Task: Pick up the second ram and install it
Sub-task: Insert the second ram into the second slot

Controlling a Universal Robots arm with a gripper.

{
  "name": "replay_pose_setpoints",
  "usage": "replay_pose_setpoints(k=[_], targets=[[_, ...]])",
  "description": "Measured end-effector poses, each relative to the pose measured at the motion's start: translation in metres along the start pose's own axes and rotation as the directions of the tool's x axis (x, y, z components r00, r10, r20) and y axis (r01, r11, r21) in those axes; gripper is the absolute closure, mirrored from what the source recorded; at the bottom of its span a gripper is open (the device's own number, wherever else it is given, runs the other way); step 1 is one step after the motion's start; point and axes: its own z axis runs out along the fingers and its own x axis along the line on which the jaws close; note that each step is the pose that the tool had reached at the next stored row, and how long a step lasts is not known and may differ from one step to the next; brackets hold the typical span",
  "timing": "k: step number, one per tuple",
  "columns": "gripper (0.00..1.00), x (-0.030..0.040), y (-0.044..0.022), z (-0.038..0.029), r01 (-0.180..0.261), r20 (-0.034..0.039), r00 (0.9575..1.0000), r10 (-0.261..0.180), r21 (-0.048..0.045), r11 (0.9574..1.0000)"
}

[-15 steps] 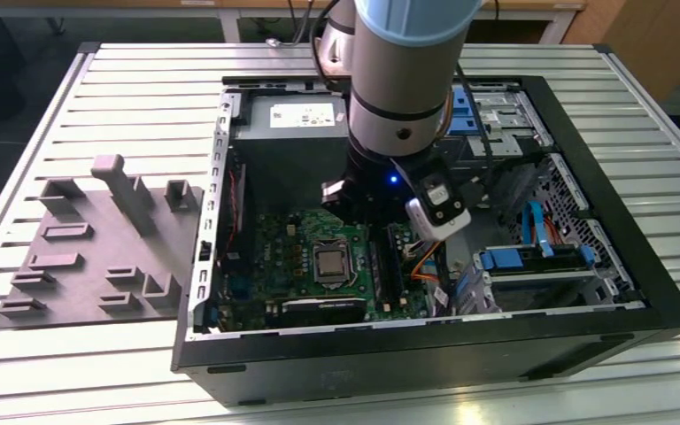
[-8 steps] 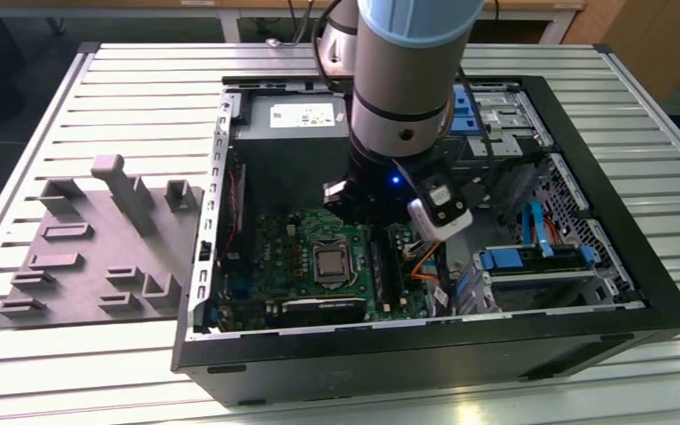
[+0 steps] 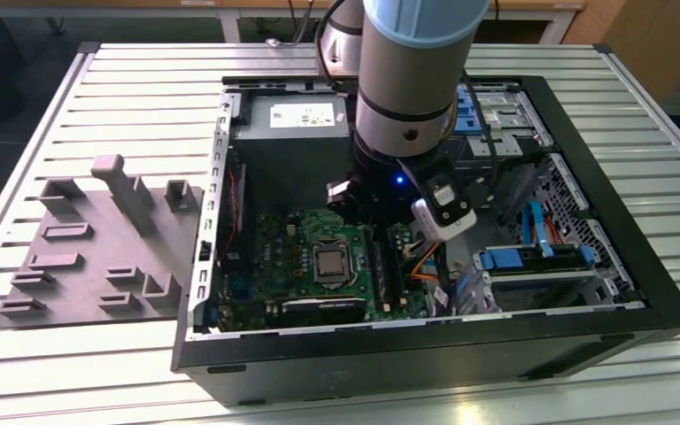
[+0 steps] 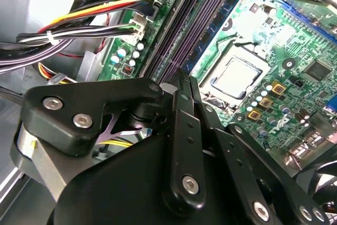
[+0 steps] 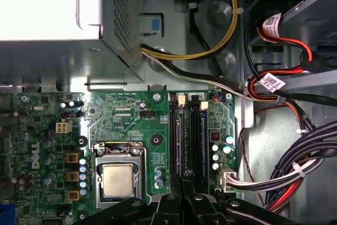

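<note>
The arm (image 3: 405,80) is silver tubing with pale-blue caps; its black hand (image 4: 181,85) shows silver screws.

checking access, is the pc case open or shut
Open: the case has no side panel on, and the motherboard lies exposed inside it.

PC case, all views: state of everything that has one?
Computer case: lying flat, side open.
Processor: seated in its socket, uncovered, no cooler.
Tool: down inside the case, at the end of the memory slots.
Memory slots: filled or empty, cannot tell.
</note>
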Motion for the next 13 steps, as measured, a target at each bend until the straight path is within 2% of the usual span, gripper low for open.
replay_pose_setpoints(k=[13], targets=[[0.88,-0.0051,0.0002,0.0001,0.0,0.0,1.0,0.0,-0.0001,1.0]])
